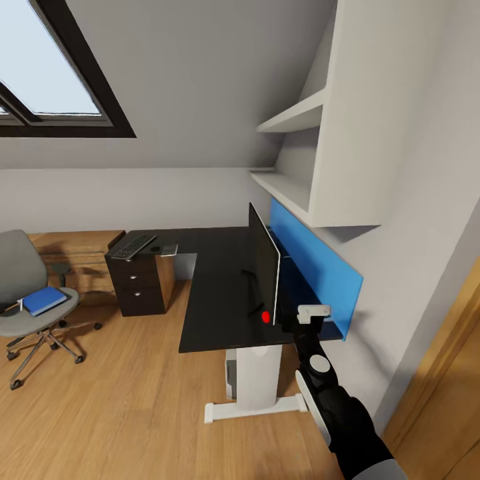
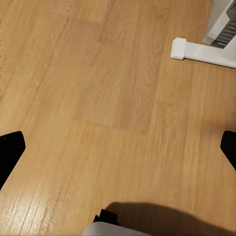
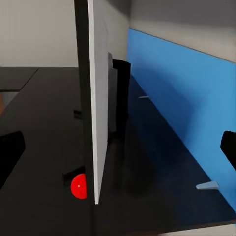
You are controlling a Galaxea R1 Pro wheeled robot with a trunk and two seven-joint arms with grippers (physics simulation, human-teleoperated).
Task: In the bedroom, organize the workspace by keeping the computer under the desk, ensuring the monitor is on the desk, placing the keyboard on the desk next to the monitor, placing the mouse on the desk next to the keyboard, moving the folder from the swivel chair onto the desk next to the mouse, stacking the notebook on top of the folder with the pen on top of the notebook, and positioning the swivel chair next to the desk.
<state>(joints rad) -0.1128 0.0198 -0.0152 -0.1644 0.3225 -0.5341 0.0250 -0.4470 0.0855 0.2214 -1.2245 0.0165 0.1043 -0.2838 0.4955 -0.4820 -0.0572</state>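
Two grippers logged. Right gripper [image 3: 118, 147] has its jaws spread wide, holding nothing, level with the monitor [image 1: 265, 270] at the near end of the desk [image 1: 213, 293]. The monitor stands edge-on near the desk's back edge, just in front of the blue back panel [image 1: 313, 267], with its red dot [image 1: 266, 317] at the lower near corner. Left gripper [image 2: 118, 147] is also wide open and empty, over bare wood floor [image 2: 98, 98] near a white desk foot [image 2: 196, 51]. Keyboard [image 1: 133, 246] lies on the far wing of the desk, above the dark drawer unit [image 1: 140, 283]. Swivel chair [image 1: 30, 300] stands well apart from the desk, with the folder [image 1: 44, 301] flat on its seat. Computer [image 1: 231, 373] is partly visible under the desk beside the white leg [image 1: 259, 377].
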